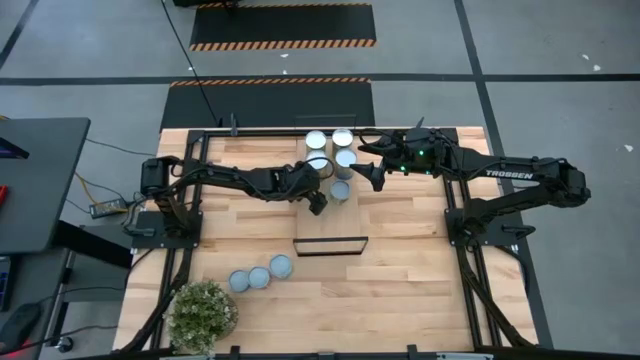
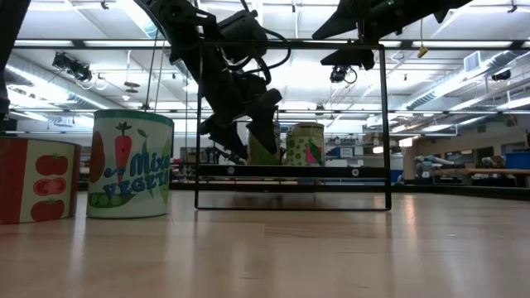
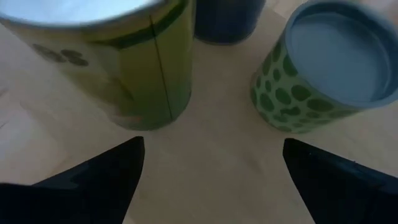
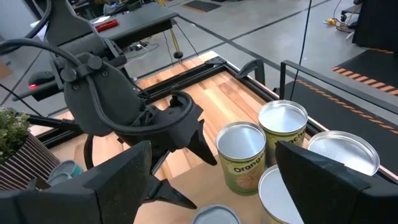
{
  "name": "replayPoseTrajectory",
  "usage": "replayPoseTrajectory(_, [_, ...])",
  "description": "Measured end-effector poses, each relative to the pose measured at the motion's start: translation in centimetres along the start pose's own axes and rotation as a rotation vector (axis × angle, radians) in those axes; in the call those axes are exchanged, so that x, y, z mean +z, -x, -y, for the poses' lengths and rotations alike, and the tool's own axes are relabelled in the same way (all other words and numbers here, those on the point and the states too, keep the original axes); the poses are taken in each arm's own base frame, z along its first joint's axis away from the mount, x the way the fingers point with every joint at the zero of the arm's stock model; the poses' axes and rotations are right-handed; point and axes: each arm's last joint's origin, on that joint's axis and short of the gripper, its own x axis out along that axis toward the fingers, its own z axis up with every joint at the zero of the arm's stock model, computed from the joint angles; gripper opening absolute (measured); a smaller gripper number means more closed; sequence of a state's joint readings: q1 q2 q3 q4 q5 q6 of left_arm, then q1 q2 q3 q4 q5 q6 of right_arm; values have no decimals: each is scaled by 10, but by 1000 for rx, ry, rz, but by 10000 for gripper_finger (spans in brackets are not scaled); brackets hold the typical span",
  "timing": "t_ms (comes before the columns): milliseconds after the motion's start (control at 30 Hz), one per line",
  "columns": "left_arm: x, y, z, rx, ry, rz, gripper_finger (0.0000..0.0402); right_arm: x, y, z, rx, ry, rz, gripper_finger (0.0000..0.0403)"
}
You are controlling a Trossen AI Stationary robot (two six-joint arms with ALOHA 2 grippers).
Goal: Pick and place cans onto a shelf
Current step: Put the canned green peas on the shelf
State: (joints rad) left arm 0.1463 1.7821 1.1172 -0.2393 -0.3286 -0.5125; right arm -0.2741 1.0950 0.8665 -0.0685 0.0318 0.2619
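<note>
Pale plank tabletop sits in a big workshop with grey floor and striped mats beyond it, and the arms work at its far middle. Left gripper is spread wide with nothing in it, its fingers hanging just short of two cans, a green-sided one and a spotted one. Right gripper is also wide open and empty, hovering just right of the same cluster, over the shelf.

On the shelf, a long smooth board running from the far edge to a thin black frame at its near end, five cans stand close together at the far part (one reads "Orange" on its side). They have pale round tops, silvery or grey-blue, and printed sides.

Three more cans sit in a row on the table, near and to the left, just beyond the potted plant. So I judge the job to be more than half done, with those three left to carry over
</note>
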Motion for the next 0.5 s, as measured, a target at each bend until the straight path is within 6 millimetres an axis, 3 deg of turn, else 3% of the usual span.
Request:
replayPoseTrajectory(267, [10,2,9,-66,60,118,388,0,0,0,0,0,0,350])
replayPoseTrajectory(500, [8,5,9,-55,1,99,388,0,0,0,0,-8,0,350])
